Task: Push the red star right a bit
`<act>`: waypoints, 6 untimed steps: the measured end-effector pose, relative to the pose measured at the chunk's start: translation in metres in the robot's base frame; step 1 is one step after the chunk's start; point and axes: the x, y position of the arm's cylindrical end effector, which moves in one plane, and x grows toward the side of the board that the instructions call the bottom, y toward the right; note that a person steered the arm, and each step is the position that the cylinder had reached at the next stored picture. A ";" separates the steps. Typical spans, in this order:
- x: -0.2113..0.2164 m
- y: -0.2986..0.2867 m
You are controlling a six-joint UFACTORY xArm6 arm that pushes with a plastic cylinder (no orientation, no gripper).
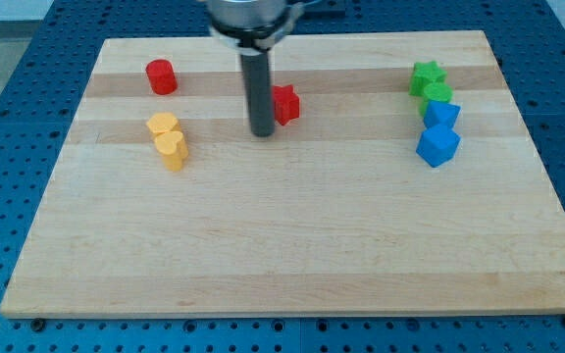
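Red star (285, 104) sits at the surface's (292, 245) twelve o'clock, the rod's tip (263, 132), no pincer at all, touching its nine o'clock side, the rightward push apparently still to come.

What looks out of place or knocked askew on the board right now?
Nothing stands out. My tip sits just left of the red star, as a rightward push needs. The red cylinder, two yellow blocks, two green blocks and two blue blocks all rest flat on the wooden board.
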 end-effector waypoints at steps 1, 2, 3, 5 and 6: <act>-0.048 0.038; -0.080 0.053; -0.047 0.038; -0.054 -0.043; -0.102 0.000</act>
